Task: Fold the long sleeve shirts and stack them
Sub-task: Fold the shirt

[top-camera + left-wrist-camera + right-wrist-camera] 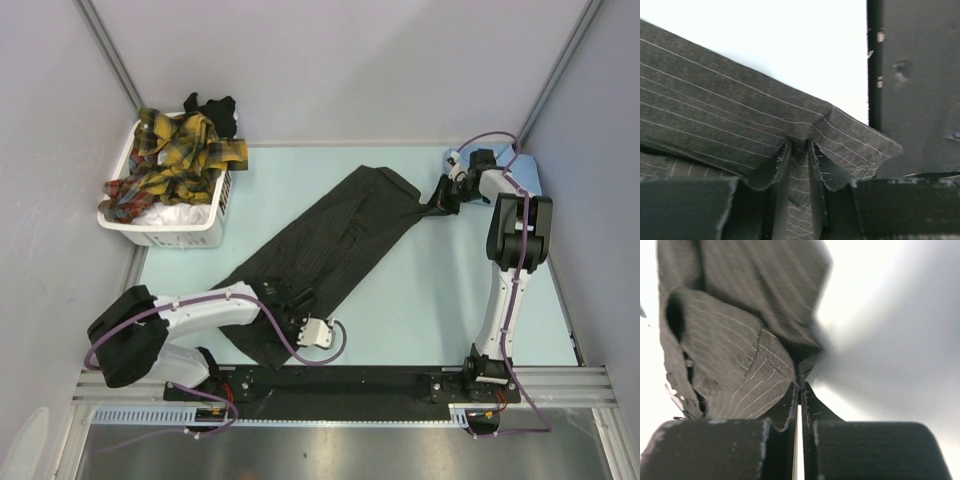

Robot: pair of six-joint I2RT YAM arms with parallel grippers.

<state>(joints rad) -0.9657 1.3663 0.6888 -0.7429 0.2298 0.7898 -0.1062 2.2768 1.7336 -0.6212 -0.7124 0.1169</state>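
A charcoal pinstriped long sleeve shirt [340, 235] lies stretched slantwise across the table, from near left to far right. My left gripper [290, 306] is at its near end. In the left wrist view, that gripper [800, 146] is shut on a fold of the striped cloth [715, 115]. My right gripper [442, 196] holds the far end. In the right wrist view, it [801, 386] pinches a bunched edge of the shirt [740, 365] at its fingertips. Yellow-red plaid shirts [175, 160] are heaped in the basket.
A white laundry basket [160, 236] stands at the far left, with a black garment [215, 108] draped over its back rim. Grey walls close in the table on three sides. A light blue shape [528, 170] lies behind the right arm; I cannot tell what it is.
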